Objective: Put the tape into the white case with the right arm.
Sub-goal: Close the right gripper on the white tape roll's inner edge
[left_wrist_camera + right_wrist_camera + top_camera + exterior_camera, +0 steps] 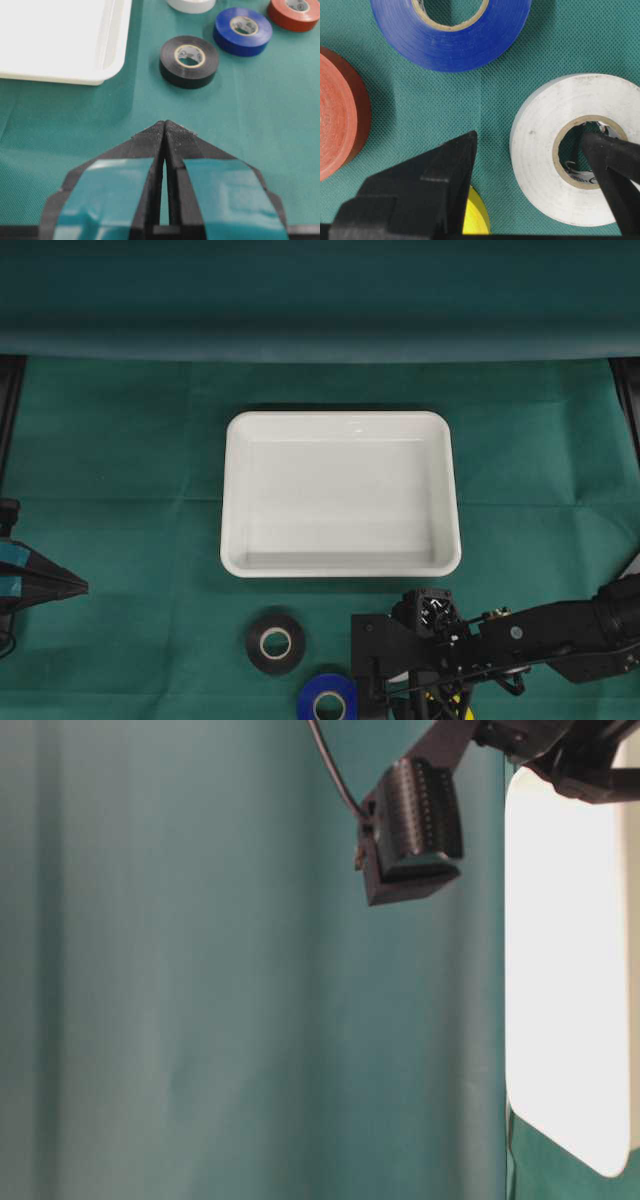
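Observation:
The white case (232, 490) lies mid-table; its corner shows in the left wrist view (112, 60). My right gripper (530, 137) hangs low over a group of tape rolls at the front edge. It is open: one finger (612, 170) sits inside the core of the white tape (540, 165), and the other finger (445, 175) stands left of the roll with bare cloth between them. Around it lie a blue tape (450, 40), a red tape (337, 130) and a yellow tape (476, 217). My left gripper (165, 124) is shut and empty at the left edge (75, 587).
A black tape (275, 643) and the blue tape (328, 702) lie left of the right arm (520, 635), in front of the case. Green cloth covers the table, with a folded backdrop behind. Black frame posts stand at both far corners.

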Robot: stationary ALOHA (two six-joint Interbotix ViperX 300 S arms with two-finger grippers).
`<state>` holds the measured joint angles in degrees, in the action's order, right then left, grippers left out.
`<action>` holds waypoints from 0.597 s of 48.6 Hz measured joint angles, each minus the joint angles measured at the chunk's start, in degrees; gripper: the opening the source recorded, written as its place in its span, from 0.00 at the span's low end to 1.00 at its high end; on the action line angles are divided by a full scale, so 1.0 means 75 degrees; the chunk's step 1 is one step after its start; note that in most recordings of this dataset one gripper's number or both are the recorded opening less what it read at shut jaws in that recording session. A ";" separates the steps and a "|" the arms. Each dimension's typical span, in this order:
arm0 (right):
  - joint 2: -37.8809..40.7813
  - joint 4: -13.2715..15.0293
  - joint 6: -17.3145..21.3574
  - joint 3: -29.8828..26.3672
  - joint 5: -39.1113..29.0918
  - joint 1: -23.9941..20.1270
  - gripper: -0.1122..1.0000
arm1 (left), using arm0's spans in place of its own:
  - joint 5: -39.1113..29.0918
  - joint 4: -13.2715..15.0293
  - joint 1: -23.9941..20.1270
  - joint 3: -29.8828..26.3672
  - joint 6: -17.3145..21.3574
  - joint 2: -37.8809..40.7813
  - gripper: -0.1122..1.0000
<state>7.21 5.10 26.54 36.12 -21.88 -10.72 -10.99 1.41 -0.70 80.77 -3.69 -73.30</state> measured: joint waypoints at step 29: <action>0.0000 0.0012 0.0012 -0.0129 -0.0258 0.0000 0.11 | 0.0000 0.0000 -0.0035 -0.0012 -0.0012 0.0000 0.10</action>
<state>7.21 5.19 26.63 35.16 -23.82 -10.72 -10.99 1.41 -0.97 80.68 -3.78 -73.30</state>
